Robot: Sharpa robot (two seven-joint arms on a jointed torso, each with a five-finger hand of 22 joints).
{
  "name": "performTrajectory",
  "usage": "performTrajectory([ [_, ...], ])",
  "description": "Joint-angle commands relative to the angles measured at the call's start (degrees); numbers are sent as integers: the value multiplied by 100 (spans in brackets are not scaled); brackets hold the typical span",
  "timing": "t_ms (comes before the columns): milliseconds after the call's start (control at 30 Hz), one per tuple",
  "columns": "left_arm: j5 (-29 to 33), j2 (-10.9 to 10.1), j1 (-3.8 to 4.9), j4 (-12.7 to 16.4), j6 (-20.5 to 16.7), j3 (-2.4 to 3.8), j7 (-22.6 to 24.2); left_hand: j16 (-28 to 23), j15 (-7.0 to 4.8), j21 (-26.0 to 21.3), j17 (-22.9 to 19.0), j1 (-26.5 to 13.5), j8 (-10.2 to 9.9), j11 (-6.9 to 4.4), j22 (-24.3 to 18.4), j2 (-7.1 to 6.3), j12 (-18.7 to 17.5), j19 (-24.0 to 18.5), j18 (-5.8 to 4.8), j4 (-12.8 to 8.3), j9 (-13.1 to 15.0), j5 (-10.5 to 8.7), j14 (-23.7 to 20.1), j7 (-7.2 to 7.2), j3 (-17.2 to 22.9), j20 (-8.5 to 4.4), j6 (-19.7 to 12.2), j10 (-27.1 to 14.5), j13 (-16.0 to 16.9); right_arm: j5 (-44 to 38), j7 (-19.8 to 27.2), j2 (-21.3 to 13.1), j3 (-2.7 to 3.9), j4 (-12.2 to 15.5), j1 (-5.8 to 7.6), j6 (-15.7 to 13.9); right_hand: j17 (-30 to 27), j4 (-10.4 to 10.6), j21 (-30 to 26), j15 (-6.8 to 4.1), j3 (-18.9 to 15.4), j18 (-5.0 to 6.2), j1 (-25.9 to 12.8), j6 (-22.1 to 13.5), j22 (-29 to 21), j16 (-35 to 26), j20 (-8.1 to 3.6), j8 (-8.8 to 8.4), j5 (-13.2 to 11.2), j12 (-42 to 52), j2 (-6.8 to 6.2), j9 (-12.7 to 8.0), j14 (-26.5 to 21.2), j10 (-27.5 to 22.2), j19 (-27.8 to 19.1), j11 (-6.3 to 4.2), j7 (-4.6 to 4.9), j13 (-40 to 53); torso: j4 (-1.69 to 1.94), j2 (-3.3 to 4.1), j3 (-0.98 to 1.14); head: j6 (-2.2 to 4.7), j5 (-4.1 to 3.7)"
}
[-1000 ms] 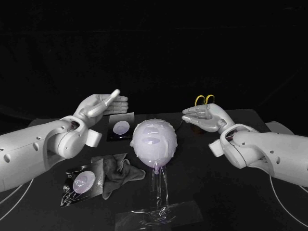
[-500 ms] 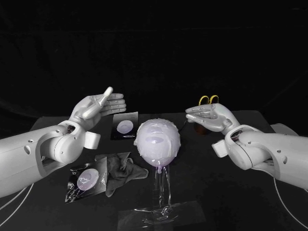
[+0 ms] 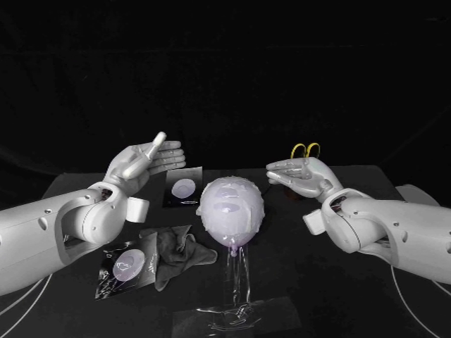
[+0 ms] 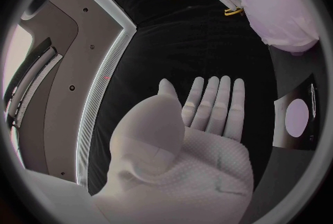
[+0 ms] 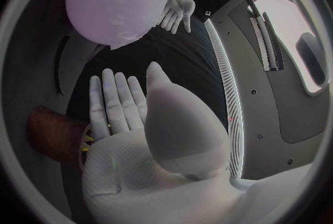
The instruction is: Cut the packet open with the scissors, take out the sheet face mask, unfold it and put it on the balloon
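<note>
Left hand (image 3: 144, 160): fingers straight, holding nothing.
Right hand (image 3: 299, 174): fingers straight, empty; scissors (image 3: 305, 148) just behind the palm.
Progress: mask (image 3: 227, 198) seemingly covers balloon (image 3: 232, 241); likely finished.

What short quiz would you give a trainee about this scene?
1. What colour are the handles of the scissors?
2. True or false: the left hand holds nothing.
3. The scissors stand nearest to: A) the right hand, B) the balloon, C) the cloth.
Key: 1 yellow; 2 true; 3 A.
</note>
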Motion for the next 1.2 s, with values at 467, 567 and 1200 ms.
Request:
performTrajectory([
  [467,125,239,-120,-177,-243,-10,111,-932,-1148,-1495,-867,-2275,-972,-1334,-486,-1362,-378,-3756,-665,-1642,-924,-286,-4629,-1177,1621,-1652,-4560,-5078,-365,563,258,388,16,-364,-121,4,-599,-1352,-1524,-1068,203,-926,-2691,-4915,-1131,-972,-1661,-885,-718,-371,-195,-801,-5188,-5436,-3632,-1229,-1247,-364,-39,-147,5,125,32],
  [567,122,248,-136,-160,-313,-2,105,-932,-1148,-1495,-867,-2704,-972,-1334,-486,-1362,-378,-3756,-665,-1642,-924,-286,-4629,-1177,1621,-1652,-4560,-5078,-365,627,264,389,67,-320,-157,-66,-599,-1352,-1524,-1068,203,-926,-3239,-4915,-1131,-972,-1661,-885,-718,-371,-195,-801,-5188,-5436,-3632,-1229,-1247,-364,-28,-182,3,155,44],
  [1200,26,591,-712,475,-2861,318,-149,-932,-1148,-1495,-867,-7790,-972,-1334,-486,-1362,-378,-3756,-665,-1642,-924,-286,-4629,-1177,1621,-1652,-4560,-5078,-365,1893,371,399,1063,545,-861,-1433,-599,-1352,-1524,-1068,203,-926,-8748,-4915,-1131,-972,-1661,-885,-718,-371,-195,-801,-5188,-5436,-3632,-1229,-1247,-364,92,-572,-22,484,170],
])
